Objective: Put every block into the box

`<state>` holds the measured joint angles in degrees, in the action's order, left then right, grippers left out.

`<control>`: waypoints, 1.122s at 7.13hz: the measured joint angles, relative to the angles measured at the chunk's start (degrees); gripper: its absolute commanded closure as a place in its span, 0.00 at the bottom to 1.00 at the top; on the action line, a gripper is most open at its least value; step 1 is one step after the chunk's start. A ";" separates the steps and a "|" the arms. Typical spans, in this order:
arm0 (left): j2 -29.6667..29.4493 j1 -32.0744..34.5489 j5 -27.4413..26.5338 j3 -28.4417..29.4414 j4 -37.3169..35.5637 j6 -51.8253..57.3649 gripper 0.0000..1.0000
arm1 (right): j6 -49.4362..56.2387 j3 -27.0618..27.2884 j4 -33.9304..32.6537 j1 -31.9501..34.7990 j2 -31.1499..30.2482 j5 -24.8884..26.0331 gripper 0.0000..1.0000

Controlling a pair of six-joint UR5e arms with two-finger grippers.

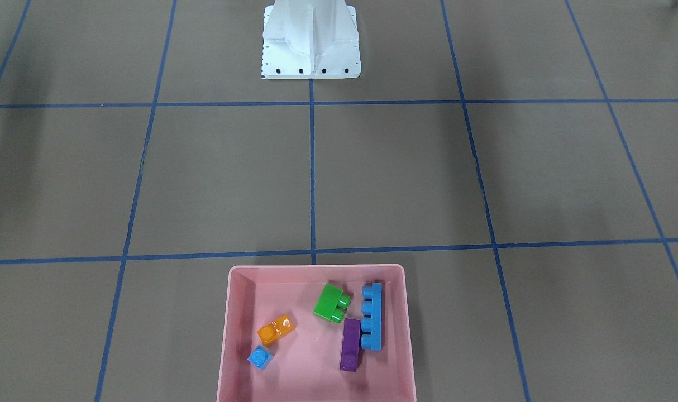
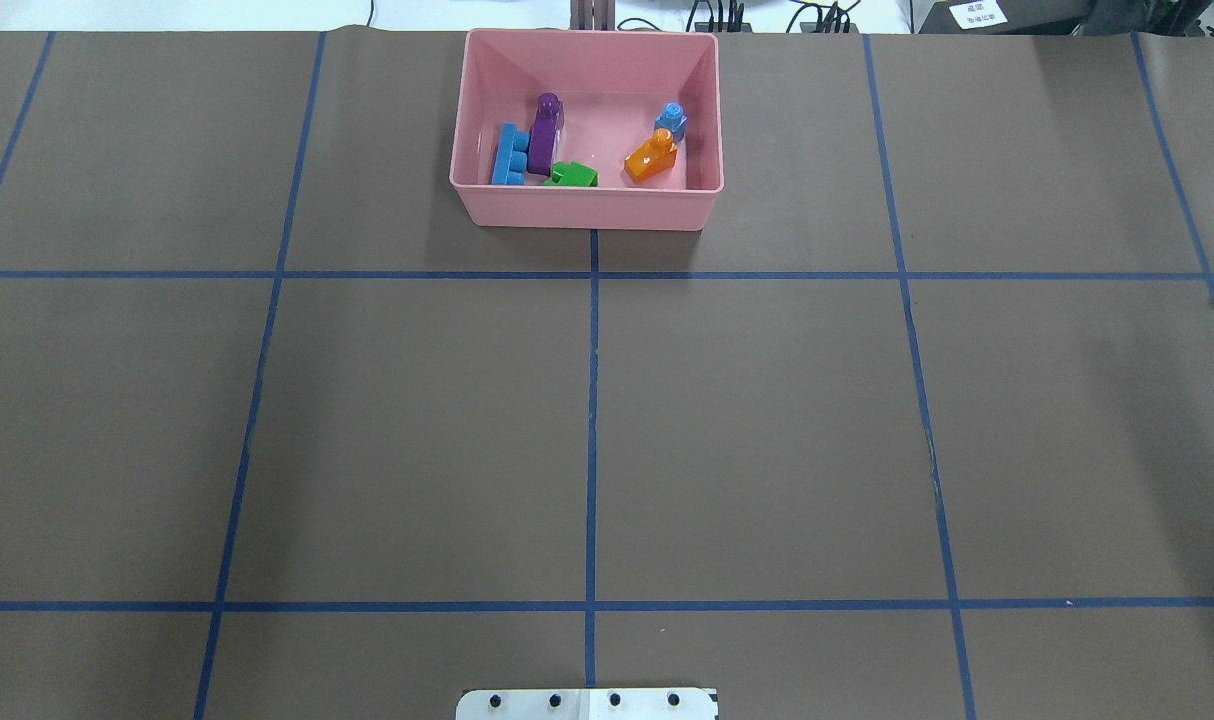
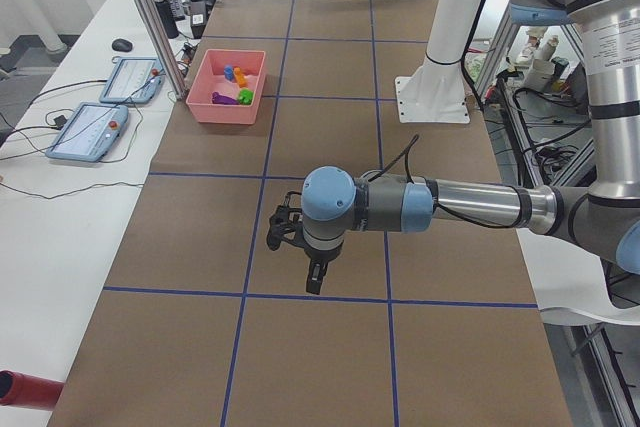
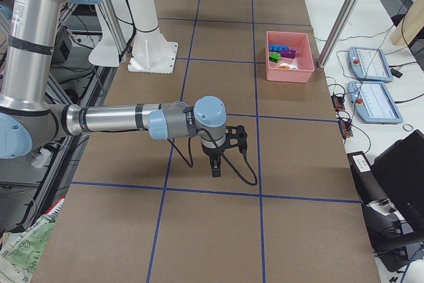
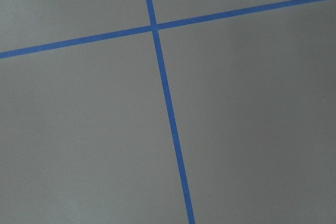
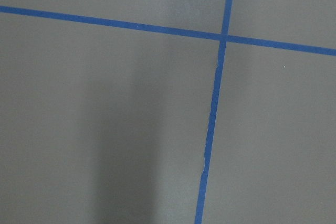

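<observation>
1. Box (image 1: 316,269) is nearest in the front view, at the mat (image 1: 406,178) edge opposite the base (image 1: 311,50).
2. Five bricks inside. Orange block (image 1: 276,329) is just beside the blue cube (image 1: 260,357). Green block (image 1: 330,302), purple block (image 1: 350,344) and long blue block (image 1: 372,316) are clustered, with purple lying against long blue.
3. Left gripper (image 3: 312,282) and right gripper (image 4: 216,170) hang over bare mat, well apart from the box. Only the side cameras show them, so I can't tell whether the jaws are apart or together. The wrist cameras show only mat and tape lines (image 5: 168,108).
4. Judgement: the task looks done, with no pick left. The next move calls for parking the arms, no grasp.
5. Writing: a white label (image 2: 977,14) at the overhead view's top right has print too small to read. No brand is legible.
</observation>
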<state>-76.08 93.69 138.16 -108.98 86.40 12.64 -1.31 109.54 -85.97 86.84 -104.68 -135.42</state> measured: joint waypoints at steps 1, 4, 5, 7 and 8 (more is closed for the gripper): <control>-0.02 0.00 0.00 0.00 0.00 -0.04 0.00 | -0.03 0.01 0.07 0.00 0.02 0.08 0.00; -0.41 0.00 0.00 0.00 0.00 -0.05 0.00 | -0.10 0.05 0.14 0.00 0.04 0.24 0.00; -0.55 -0.03 0.00 0.00 0.00 -0.06 0.00 | -0.10 0.05 0.17 0.00 0.02 0.24 0.00; -0.66 -0.07 0.00 0.00 0.06 -0.03 0.00 | -0.05 -0.02 0.19 -0.01 0.08 0.19 0.00; -0.70 -0.08 0.00 0.00 0.08 -0.05 0.00 | -0.08 -0.02 0.19 -0.03 0.16 0.17 0.00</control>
<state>-76.78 93.61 138.16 -108.99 86.47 12.59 -1.39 109.52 -85.78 86.81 -104.52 -135.25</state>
